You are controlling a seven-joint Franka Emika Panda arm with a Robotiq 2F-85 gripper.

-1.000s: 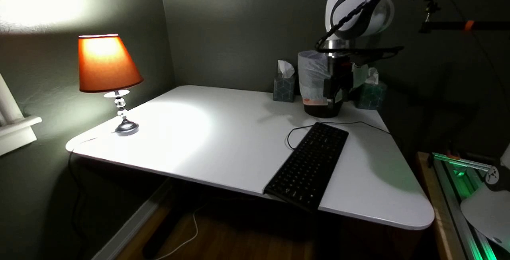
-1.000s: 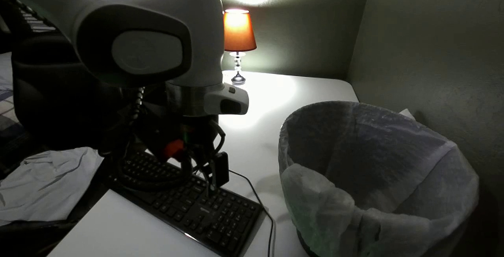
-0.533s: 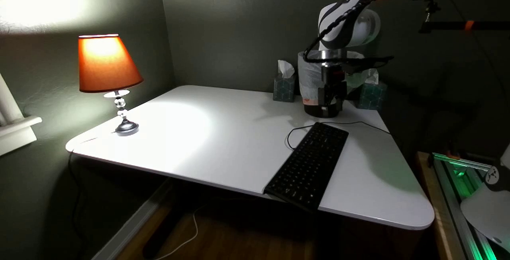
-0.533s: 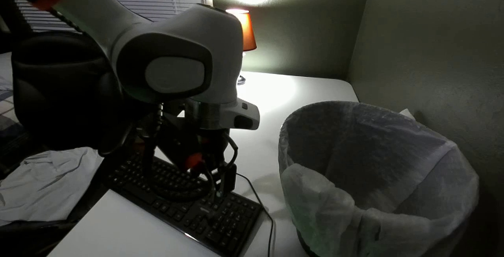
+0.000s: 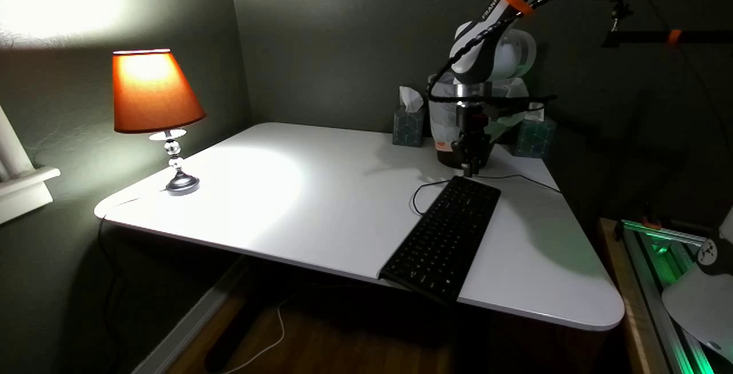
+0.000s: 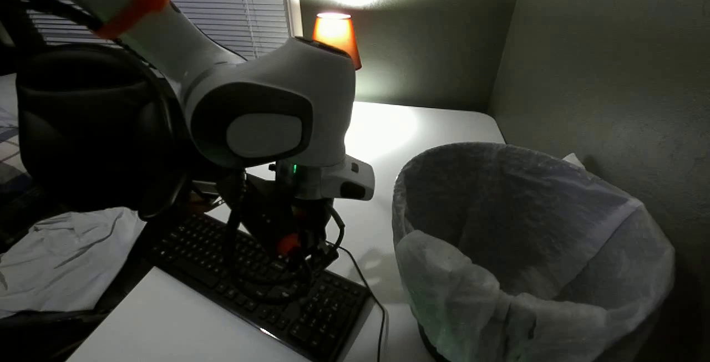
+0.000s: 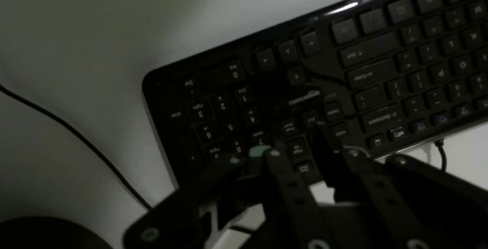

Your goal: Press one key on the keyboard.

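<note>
The black keyboard (image 5: 444, 236) lies flat on the white table, seen in both exterior views, with one end jutting past the table edge. My gripper (image 7: 295, 142) points down above the number-pad end of the keyboard (image 7: 366, 75). Its jaws stand partly open, with a narrow gap that holds nothing. Through this gap the Page Up key (image 7: 298, 148) and a key below it show in the wrist view. One finger (image 7: 324, 146) overlaps the End key area. In an exterior view the gripper (image 5: 471, 168) hangs at the keyboard's far end; whether it touches any key I cannot tell.
A lined waste bin (image 6: 527, 212) stands close beside the keyboard's end. The keyboard's thin cable (image 7: 72, 129) curves over the table (image 5: 320, 191). Two tissue boxes (image 5: 408, 128) flank the bin, and a lit orange lamp (image 5: 150, 96) stands at the far corner.
The arm has come down toward the keyboard and shifted slightly, leftward in one of the exterior views and rightward in the other. The fingers have drawn closer together. The keyboard has stayed put.
</note>
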